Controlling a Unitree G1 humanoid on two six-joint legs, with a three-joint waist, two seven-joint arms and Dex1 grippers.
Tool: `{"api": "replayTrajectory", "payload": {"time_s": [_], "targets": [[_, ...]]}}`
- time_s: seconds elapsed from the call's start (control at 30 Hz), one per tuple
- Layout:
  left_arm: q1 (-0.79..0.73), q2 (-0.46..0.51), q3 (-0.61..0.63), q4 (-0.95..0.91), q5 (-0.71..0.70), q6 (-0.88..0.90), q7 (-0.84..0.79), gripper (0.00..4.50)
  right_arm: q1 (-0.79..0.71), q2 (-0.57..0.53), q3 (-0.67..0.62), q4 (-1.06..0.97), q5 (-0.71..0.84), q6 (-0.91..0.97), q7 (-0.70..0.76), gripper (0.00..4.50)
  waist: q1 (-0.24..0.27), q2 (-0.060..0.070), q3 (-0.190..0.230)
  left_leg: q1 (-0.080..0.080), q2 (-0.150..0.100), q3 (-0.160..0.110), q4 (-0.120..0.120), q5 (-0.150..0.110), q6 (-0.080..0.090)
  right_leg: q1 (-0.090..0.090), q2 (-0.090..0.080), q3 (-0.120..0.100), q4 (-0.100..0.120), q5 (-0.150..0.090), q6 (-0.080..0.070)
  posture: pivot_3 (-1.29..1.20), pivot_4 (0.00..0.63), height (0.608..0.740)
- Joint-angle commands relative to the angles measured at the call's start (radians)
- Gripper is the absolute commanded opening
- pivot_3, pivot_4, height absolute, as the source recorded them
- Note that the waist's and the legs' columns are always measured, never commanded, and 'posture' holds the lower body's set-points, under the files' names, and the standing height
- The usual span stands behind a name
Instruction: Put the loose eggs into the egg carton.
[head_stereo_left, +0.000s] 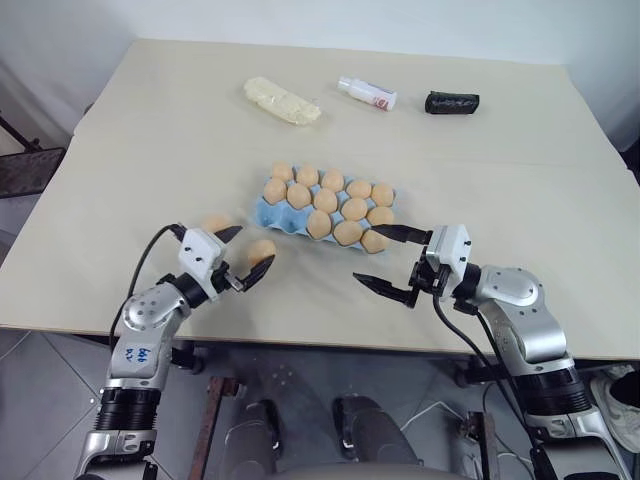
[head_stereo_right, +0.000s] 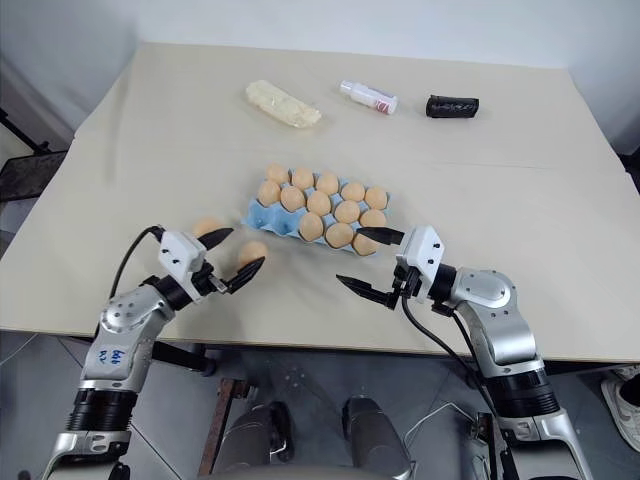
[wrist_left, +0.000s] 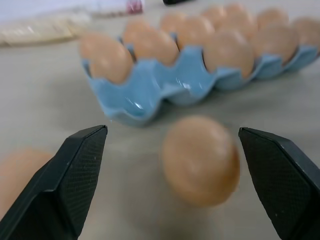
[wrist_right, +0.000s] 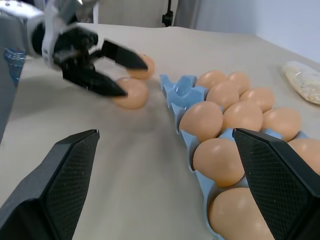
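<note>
The light-blue egg carton (head_stereo_left: 268, 213) lies mid-table, with eggs in most cups and two empty cups at its near left end (wrist_left: 140, 102). Two loose eggs rest on the table left of it. One egg (head_stereo_left: 261, 250) sits between the fingers of my left gripper (head_stereo_left: 248, 252), which is open around it with a gap on each side (wrist_left: 201, 160). The other egg (head_stereo_left: 215, 222) lies just beyond the gripper's far finger. My right gripper (head_stereo_left: 372, 256) is open and empty, low over the table by the carton's near right corner.
At the far side of the table lie a pale yellow lumpy packet (head_stereo_left: 282, 101), a small white bottle (head_stereo_left: 367, 93) and a black roll (head_stereo_left: 452, 102). The table's front edge runs just behind both wrists.
</note>
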Motion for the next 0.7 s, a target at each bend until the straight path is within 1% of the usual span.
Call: {"api": "replayTrajectory", "payload": {"time_s": [0.03, 0.07, 0.17, 0.27, 0.33, 0.37, 0.4, 0.43, 0.53, 0.6, 0.7], "targets": [[-0.031, -0.012, -0.013, 0.016, 0.026, 0.024, 0.032, 4.48, 0.012, 0.005, -0.02, -0.047, 0.004, -0.019, -0.018, 4.5, 0.002, 0.0, 0.0, 0.0, 0.0, 0.0, 0.0, 0.0, 0.0, 0.0, 0.0, 0.0, 0.0, 0.0, 0.0, 0.0, 0.15, 0.74], [-0.039, -0.019, -0.019, 0.024, 0.023, 0.029, 0.032, 4.48, 0.015, 0.006, -0.02, -0.049, 0.004, -0.02, -0.022, 4.5, 0.003, 0.0, 0.0, 0.0, 0.0, 0.0, 0.0, 0.0, 0.0, 0.0, 0.0, 0.0, 0.0, 0.0, 0.0, 0.0, 0.15, 0.74], [-0.054, -0.032, -0.032, 0.037, 0.034, 0.032, 0.035, 3.91, 0.02, 0.009, -0.019, -0.052, 0.002, -0.021, -0.03, 4.5, 0.003, 0.0, 0.0, 0.0, -0.001, 0.0, 0.001, 0.0, 0.0, 0.0, -0.001, 0.0, 0.001, 0.0, 0.0, 0.0, 0.15, 0.74], [-0.066, -0.048, -0.051, 0.037, 0.032, 0.035, 0.028, 2.97, 0.023, 0.015, -0.014, -0.054, 0.0, -0.023, -0.039, 4.5, 0.003, 0.0, 0.0, 0.0, -0.001, 0.0, 0.001, 0.0, 0.0, 0.0, -0.001, 0.0, 0.001, 0.0, 0.0, 0.0, 0.15, 0.74], [-0.07, -0.054, -0.059, 0.025, 0.026, 0.04, 0.022, 2.26, 0.024, 0.018, -0.011, -0.055, -0.002, -0.024, -0.043, 4.5, 0.003, 0.0, 0.0, 0.0, 0.0, 0.0, 0.001, 0.001, 0.0, 0.0, 0.0, 0.0, 0.001, 0.0, 0.0, 0.0, 0.15, 0.74], [-0.072, -0.059, -0.057, 0.014, 0.021, 0.036, 0.02, 1.98, 0.025, 0.019, -0.011, -0.056, -0.003, -0.024, -0.044, 4.5, 0.003, 0.0, 0.0, 0.0, 0.0, 0.0, 0.001, 0.001, 0.0, 0.0, 0.0, -0.001, 0.001, 0.0, 0.0, 0.0, 0.15, 0.74], [-0.073, -0.062, -0.055, 0.006, 0.018, 0.032, 0.02, 1.79, 0.026, 0.02, -0.011, -0.056, -0.003, -0.024, -0.044, 4.5, 0.003, 0.0, 0.0, 0.0, 0.0, 0.0, 0.001, 0.001, 0.0, 0.0, 0.0, 0.0, 0.001, 0.0, 0.0, 0.0, 0.15, 0.74], [-0.081, -0.067, -0.047, -0.016, 0.0, 0.02, 0.011, 1.71, 0.028, 0.02, -0.011, -0.058, -0.004, -0.024, -0.046, 4.5, 0.003, 0.0, 0.0, 0.0, 0.0, 0.0, 0.001, 0.001, 0.0, 0.0, 0.0, 0.0, 0.001, 0.0, 0.0, 0.0, 0.15, 0.74], [-0.121, -0.081, -0.043, -0.038, -0.024, 0.007, -0.003, 1.71, 0.033, 0.02, -0.012, -0.061, -0.005, -0.023, -0.05, 4.5, 0.005, 0.0, 0.0, 0.0, -0.001, 0.0, 0.001, 0.001, 0.0, 0.0, -0.001, -0.001, 0.001, 0.0, 0.0, 0.0, 0.15, 0.74], [-0.175, -0.096, -0.062, -0.001, -0.006, 0.01, 0.003, 1.71, 0.035, 0.02, -0.013, -0.065, -0.006, -0.022, -0.056, 4.5, 0.006, 0.0, 0.0, 0.0, -0.001, 0.0, 0.001, 0.001, 0.0, 0.0, 0.0, -0.001, 0.001, 0.0, 0.0, 0.0, 0.15, 0.74], [-0.269, -0.128, -0.082, 0.103, 0.026, -0.017, 0.015, 1.71, 0.038, 0.021, -0.014, -0.071, -0.008, -0.02, -0.066, 4.5, 0.012, 0.0, 0.0, 0.0, -0.002, -0.001, 0.002, 0.001, 0.001, 0.001, 0.0, -0.001, 0.002, 0.001, 0.001, 0.0, 0.15, 0.74]]}}
